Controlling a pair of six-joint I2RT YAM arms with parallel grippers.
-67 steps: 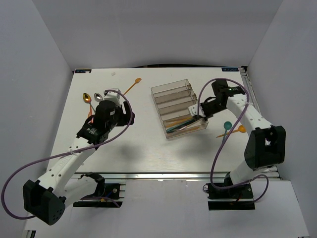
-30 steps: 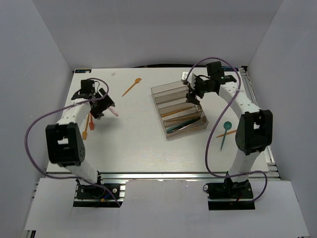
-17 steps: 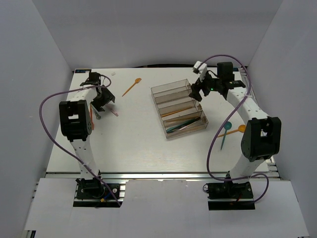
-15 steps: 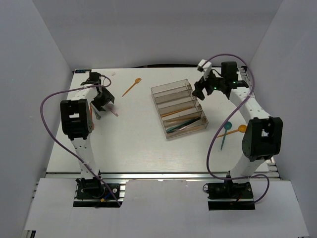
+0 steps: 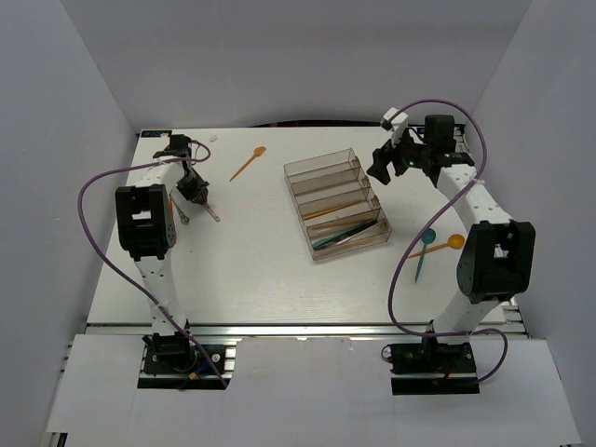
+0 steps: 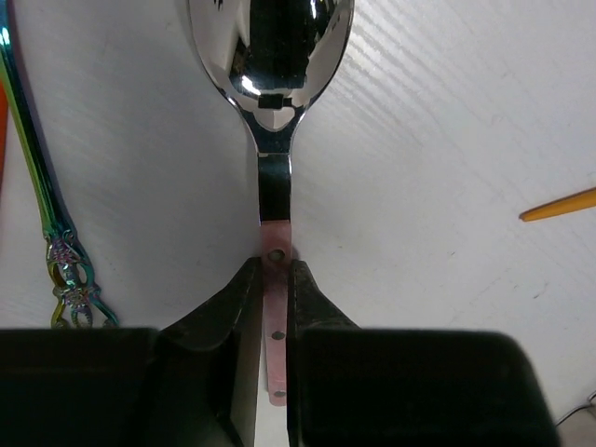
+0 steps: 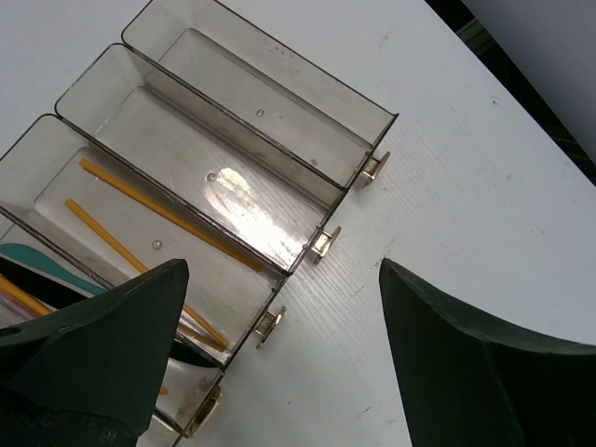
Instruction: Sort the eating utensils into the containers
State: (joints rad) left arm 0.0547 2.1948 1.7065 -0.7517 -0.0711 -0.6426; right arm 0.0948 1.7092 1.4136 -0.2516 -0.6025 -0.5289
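Spoon point(image 6: 276, 200) is pinched high on its pink handle by the L gripper point(image 6: 275, 279), jaws narrowed onto it from both sides. It lies flat on the table point(image 6: 447, 112), far-left, well apart from the tray point(image 5: 321, 168). The handle is prob. chosen because the bowl is too wide and rounded for a flat pinch. Bowl is mirror-polished metal; handle is a thin flat pink strip w/ small rivets. Just beside it an iridescent utensil point(image 6: 37, 186) w/ an ornate filigree end is seen, and an orange tip point(image 6: 559, 205) at the R edge of the L wrist view.

R gripper point(image 7: 281, 279) is held wide open, nothing in it, over the tray's clasp end. Tray is clear brownish plastic, hard and glossy, w/ stepped narrow compts and small gold clasps point(image 7: 324, 242). Orange sticks point(image 7: 158, 209) and a teal piece point(image 7: 37, 256) are laid lengthwise, since the compts seem too narrow for any other way.
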